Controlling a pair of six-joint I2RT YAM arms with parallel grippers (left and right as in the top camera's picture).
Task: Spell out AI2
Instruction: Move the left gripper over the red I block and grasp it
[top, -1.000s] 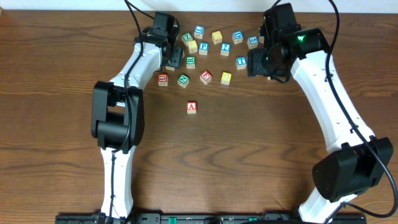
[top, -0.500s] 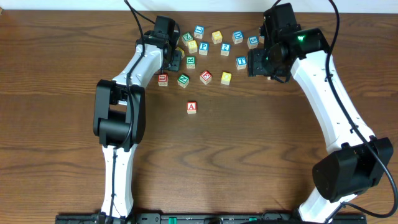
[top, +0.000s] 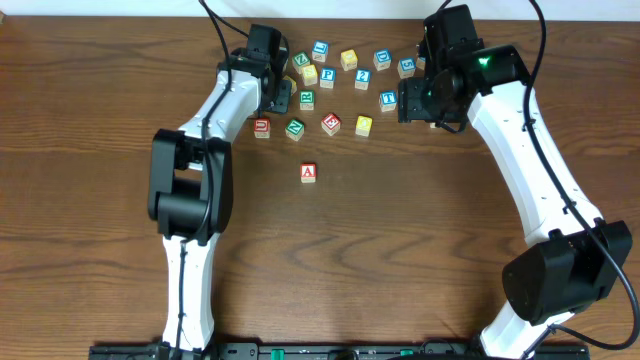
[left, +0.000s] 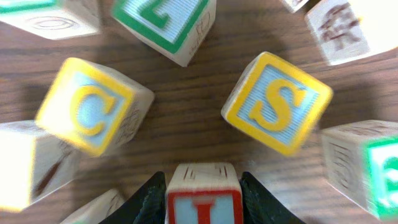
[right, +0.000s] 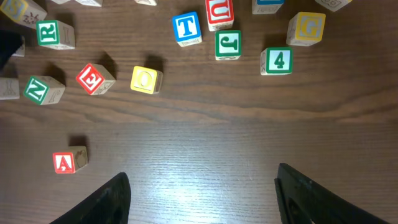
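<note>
Left side first: my left tool (left: 204, 184) is sitting down in the pile at the far side of the counter (top: 100, 220). It's pinching what I'm reading as the I block (left: 204, 205), one jaw on each side face. I'm only seeing the top part of the letter, so I'm not fully sure it's an I.

What I'm worrying about here is crowding. The C block (left: 93, 109) and the S block (left: 277, 102) are sitting close on either side just ahead of the tool, so dragging out low is probably going to bump them and scatter the pile. The block could also twist in the pinch and land with the letter crooked.

Orientation-wise it's a cube, so there's no long axis to speak of. The letter face is pointing up, and the stroke is running in line with the jaws.

Moving right, the A block (top: 308, 172) is sitting alone on the counter, well apart from the pile and reading upright, with its top toward the far edge. What looks like the 2 block (top: 363, 76) is waiting in the pile.

Far right, my right tool (right: 202, 180) is hovering wide open and gripping nothing.
</note>
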